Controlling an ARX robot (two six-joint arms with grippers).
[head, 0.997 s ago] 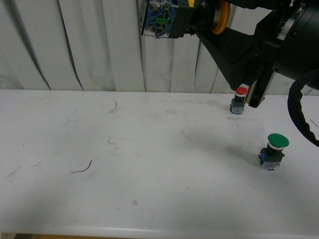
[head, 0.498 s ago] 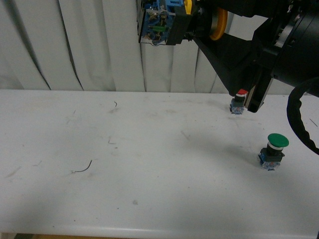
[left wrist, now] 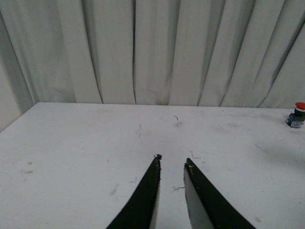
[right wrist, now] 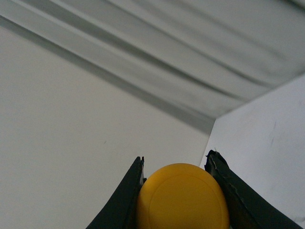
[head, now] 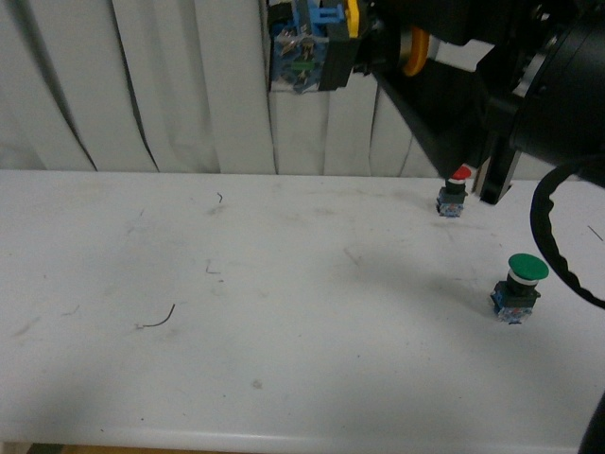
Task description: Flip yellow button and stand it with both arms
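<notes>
The yellow button (head: 304, 49) is held high in the air over the back of the table, lying sideways. Its blue-trimmed contact block points left and the edge of its yellow cap (head: 413, 52) shows to the right. My right gripper (head: 378, 47) is shut on it. In the right wrist view the round yellow cap (right wrist: 183, 198) fills the space between the black fingers of the right gripper (right wrist: 176, 158). My left gripper (left wrist: 172, 159) is open and empty, above the bare white table (left wrist: 71, 157). The left arm is out of the front view.
A red-capped button (head: 455, 192) stands at the back right of the white table (head: 284, 312) and also shows in the left wrist view (left wrist: 296, 114). A larger green-capped button (head: 520, 284) stands nearer, at the right. A white curtain (head: 142, 85) hangs behind the table.
The held yellow button has turned a little in the air, so its blue trim now shows on top. The right arm has shifted slightly lower, covering part of the red button.
</notes>
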